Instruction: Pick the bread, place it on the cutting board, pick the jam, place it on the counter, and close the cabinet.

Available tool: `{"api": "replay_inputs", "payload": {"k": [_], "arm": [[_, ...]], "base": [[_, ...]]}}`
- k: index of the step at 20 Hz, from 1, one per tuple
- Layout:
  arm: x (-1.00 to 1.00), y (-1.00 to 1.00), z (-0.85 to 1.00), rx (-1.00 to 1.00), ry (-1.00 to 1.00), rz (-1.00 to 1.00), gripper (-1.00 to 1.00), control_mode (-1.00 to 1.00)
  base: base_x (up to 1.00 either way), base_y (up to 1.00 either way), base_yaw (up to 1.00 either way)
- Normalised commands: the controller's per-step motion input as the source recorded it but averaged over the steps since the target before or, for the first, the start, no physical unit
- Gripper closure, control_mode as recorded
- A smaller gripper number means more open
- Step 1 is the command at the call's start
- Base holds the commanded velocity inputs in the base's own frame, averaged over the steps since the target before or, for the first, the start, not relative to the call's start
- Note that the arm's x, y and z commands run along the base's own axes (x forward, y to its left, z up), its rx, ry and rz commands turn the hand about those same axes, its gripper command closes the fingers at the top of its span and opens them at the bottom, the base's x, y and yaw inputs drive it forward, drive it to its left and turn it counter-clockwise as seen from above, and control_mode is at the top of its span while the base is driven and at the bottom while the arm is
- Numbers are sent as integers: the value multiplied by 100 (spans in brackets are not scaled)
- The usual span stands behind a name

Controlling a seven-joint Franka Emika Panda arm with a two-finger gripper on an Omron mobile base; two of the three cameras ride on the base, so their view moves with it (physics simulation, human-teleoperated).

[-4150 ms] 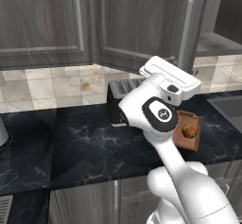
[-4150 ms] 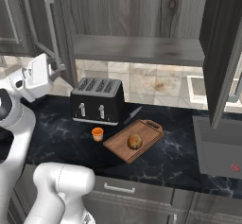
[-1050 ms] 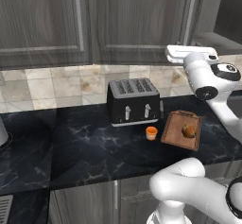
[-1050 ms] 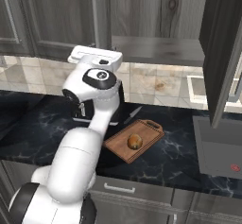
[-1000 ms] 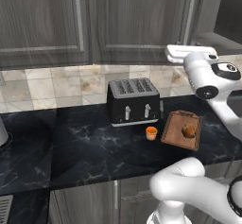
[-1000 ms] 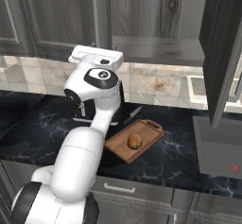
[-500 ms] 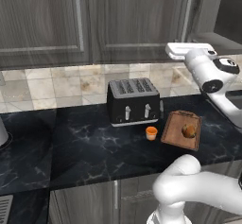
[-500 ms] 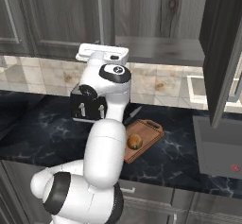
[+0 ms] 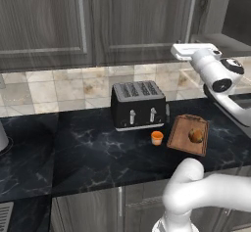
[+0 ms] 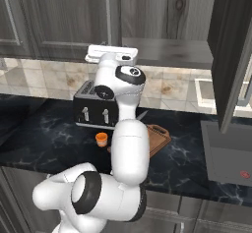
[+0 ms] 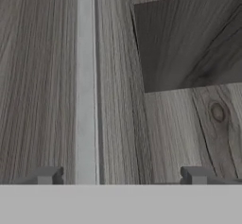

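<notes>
Cabinet point(image 10: 231, 55), dark grey wood-grain, door swung open

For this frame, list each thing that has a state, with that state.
bread: lying on the cutting board.
jam: upright on the counter, beside the board.
cabinet: right door swung open.
gripper: open, facing a cabinet door's silver handle.
toaster: slots empty.
</notes>
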Motion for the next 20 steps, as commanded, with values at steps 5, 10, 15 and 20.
{"api": "replay_inputs", "payload": {"k": [5,10,15,20], "arm": [[22,0,0,0,3,5,-100,-100],[26,0,0,0,3,4,-100,-100],[25,0,2,0,1,3,-100,-100],[13,6,5,0,3,2,-100,-100]], "base": [[0,0,0],[0,0,0],[0,0,0],[0,0,0]]}}
